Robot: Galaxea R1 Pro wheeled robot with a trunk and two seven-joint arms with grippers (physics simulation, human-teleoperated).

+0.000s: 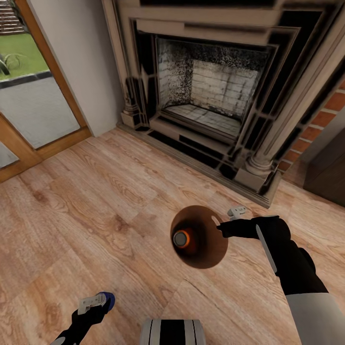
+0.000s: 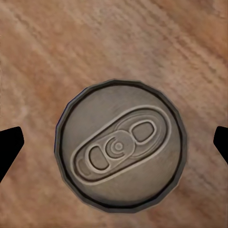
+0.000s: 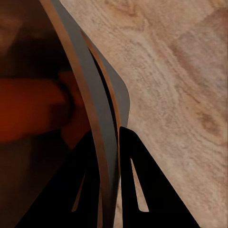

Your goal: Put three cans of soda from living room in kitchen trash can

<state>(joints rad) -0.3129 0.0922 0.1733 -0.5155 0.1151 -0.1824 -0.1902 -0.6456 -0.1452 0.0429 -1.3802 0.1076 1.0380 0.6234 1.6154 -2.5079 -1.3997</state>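
One orange can [image 1: 182, 238] lies in the bin [image 1: 211, 256] my right end effector [image 3: 110, 142] pinches by its rim; my open left end effector [image 2: 114, 147] next must close on the blue can [image 2: 119, 148] on the floor [image 1: 96, 201].

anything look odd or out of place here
Yes: the small round brown-walled bin is in front of the dark ornate fireplace, not in a kitchen. The right gripper pinches its rim, an orange soda can inside. The left gripper straddles a dark blue can.
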